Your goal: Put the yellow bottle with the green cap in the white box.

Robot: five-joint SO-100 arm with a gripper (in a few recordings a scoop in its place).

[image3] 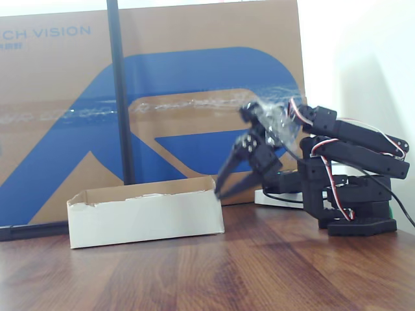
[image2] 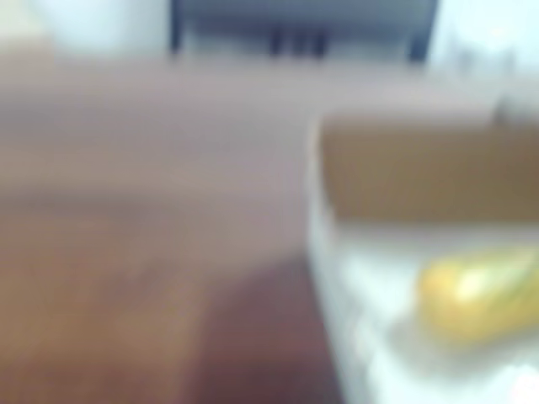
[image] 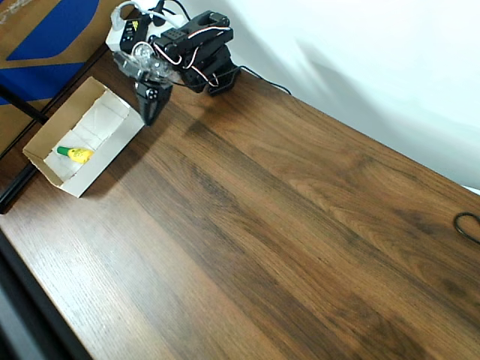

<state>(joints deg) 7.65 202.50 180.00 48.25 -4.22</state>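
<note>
Table point(image: 285, 225): dark brown wood grain, running across the overhead view; in the fixed view point(image3: 259, 272) it fills the near ground.
Cardboard sheet point(image3: 194, 97): large, brown with blue shapes and dark lettering at its top left, standing upright at the far side of the table in the fixed view; its corner shows at the top left of the overhead view point(image: 45, 37).
Pole point(image3: 120, 91): thin, black, upright in front of the sheet.
Wall point(image: 375, 52): white, along the table's far right edge in the overhead view.
Cable point(image: 469, 225): black loop at the right edge of the table.
</note>
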